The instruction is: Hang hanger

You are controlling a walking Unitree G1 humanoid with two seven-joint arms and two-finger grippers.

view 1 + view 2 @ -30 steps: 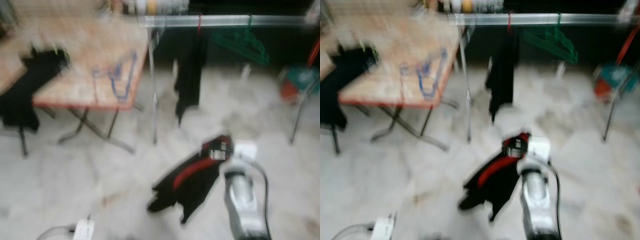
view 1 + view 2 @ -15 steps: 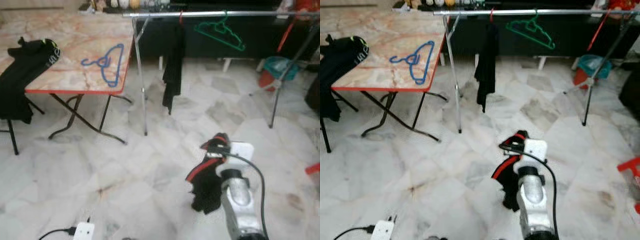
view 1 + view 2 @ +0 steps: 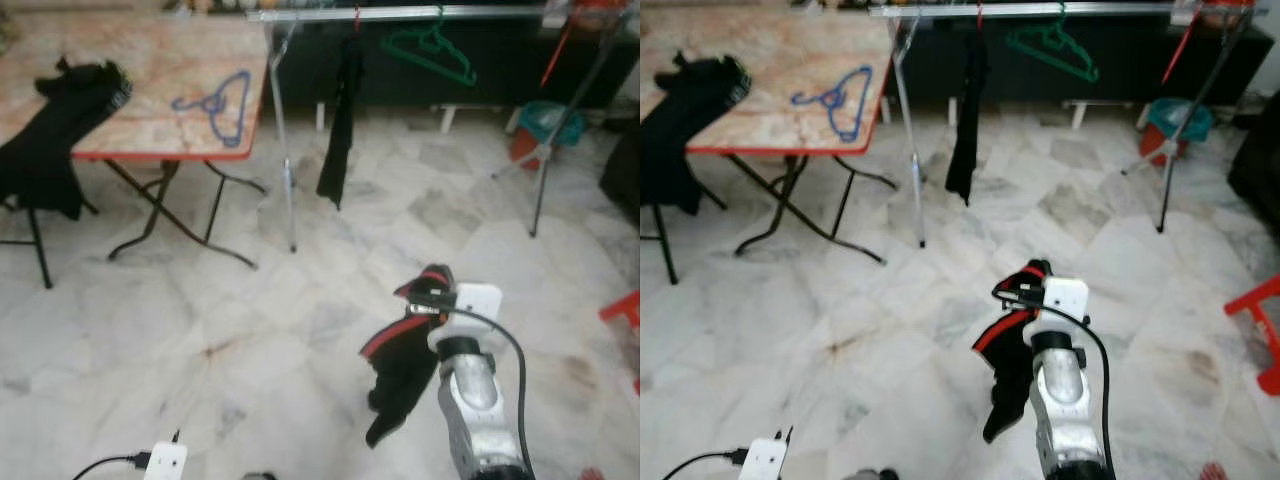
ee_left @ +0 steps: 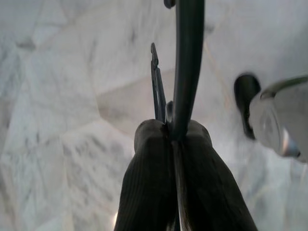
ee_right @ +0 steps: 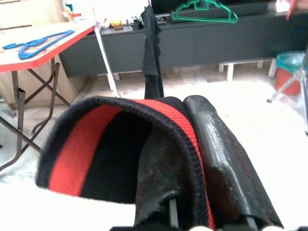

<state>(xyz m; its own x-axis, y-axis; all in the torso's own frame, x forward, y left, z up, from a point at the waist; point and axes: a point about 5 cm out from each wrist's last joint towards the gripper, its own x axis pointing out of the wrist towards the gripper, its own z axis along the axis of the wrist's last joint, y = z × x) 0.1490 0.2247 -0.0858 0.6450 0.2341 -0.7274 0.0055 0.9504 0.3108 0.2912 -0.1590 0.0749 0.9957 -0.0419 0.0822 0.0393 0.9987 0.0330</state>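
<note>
My right gripper (image 3: pixel 430 291) is held out low over the floor, shut on a black garment with a red stripe (image 3: pixel 400 368) that dangles below it. In the right wrist view the striped cloth (image 5: pixel 110 159) is draped over the black fingers (image 5: pixel 221 159). My left gripper (image 4: pixel 172 132) is shut on a thin dark hanger bar (image 4: pixel 188 62) above the marble floor. Ahead stands a metal clothes rail (image 3: pixel 420 12) with a green hanger (image 3: pixel 432 50) and a black garment (image 3: pixel 340 120) hanging from it. A blue hanger (image 3: pixel 222 103) lies on the table.
A folding table (image 3: pixel 140 70) with a marble top and red edge stands at the left, with black clothes (image 3: pixel 60 130) draped over its side. A teal bucket (image 3: pixel 545 120) and a rail leg are at the right, a red stool (image 3: pixel 622 310) far right, a power strip (image 3: pixel 165 462) near my feet.
The whole view has shifted and sharpened as the camera moved. The striped garment in my right gripper has swung and now dangles lower beneath it.
</note>
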